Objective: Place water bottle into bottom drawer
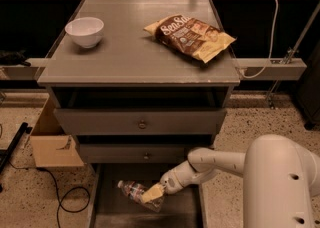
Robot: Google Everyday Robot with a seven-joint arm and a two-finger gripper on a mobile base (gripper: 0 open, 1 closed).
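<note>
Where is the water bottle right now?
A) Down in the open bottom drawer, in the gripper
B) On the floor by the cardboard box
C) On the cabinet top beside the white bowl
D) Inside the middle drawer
A: the water bottle sits low inside the open bottom drawer, cap to the left, with the gripper closed on its right end.
</note>
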